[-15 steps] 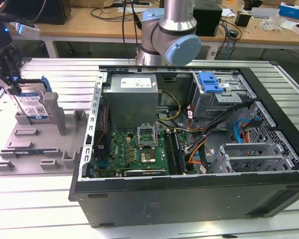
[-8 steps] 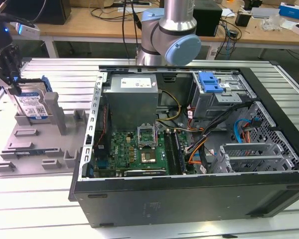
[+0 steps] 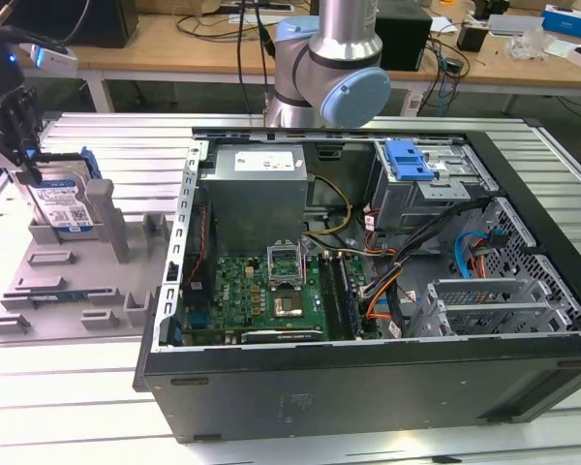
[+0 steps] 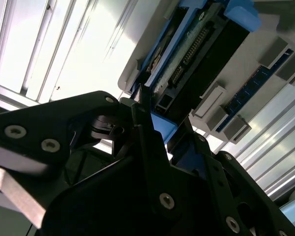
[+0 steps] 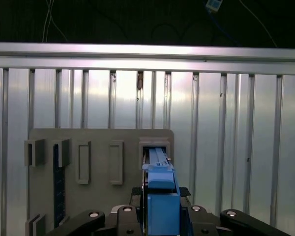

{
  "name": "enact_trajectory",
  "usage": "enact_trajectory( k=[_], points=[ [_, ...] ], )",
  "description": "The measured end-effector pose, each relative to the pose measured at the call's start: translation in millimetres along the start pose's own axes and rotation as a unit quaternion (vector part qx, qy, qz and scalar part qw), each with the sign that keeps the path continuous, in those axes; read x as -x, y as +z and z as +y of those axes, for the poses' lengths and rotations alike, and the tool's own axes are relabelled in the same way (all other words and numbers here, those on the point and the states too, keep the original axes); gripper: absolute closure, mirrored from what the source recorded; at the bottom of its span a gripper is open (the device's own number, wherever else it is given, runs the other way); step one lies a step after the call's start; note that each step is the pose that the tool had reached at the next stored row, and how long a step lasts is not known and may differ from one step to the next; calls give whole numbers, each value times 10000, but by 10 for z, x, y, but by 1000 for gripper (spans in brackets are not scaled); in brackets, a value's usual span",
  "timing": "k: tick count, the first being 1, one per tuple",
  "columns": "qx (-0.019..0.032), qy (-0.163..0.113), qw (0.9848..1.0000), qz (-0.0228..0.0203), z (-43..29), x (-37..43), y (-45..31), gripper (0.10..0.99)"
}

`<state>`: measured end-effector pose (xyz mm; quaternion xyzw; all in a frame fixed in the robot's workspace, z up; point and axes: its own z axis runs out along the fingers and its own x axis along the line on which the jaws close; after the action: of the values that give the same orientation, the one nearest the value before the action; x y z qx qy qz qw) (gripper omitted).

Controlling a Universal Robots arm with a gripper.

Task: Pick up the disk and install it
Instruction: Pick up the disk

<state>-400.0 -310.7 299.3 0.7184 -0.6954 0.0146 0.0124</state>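
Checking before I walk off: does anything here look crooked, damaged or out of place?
Nothing stands out. The disk stands on edge in its slot on the grey holder, with the claw at its top edge. The computer case lies open on its side, its cables loose but inside the case.

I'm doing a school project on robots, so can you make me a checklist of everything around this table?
Surface: ribbed metal table carrying a grey holder tray and an open computer case.
Job's things: the disk stands on edge in the tray, blue carrier around it.
Clutter: loose items on the wooden desks.
Grippers: gripper at the disk's top edge.
Cables: coloured bundles inside the case; black leads over the desks.
Surroundings: desks behind the table; robot arm.
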Motion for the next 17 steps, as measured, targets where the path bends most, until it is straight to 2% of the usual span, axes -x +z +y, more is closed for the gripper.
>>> enact_trajectory(
  k=[4, 6, 10, 14, 17],
  points=[
    [0, 1, 10000, -22, 2, -54, 2, 718],
    [0, 4, 10000, -33, 2, -56, 1, 718],
    [-3, 9, 10000, -96, 2, -57, -14, 718],
    [-4, 9, 9999, -144, 2, -59, -85, 718],
    [-5, 9, 9998, -190, 1, -64, -195, 718]
  ],
)
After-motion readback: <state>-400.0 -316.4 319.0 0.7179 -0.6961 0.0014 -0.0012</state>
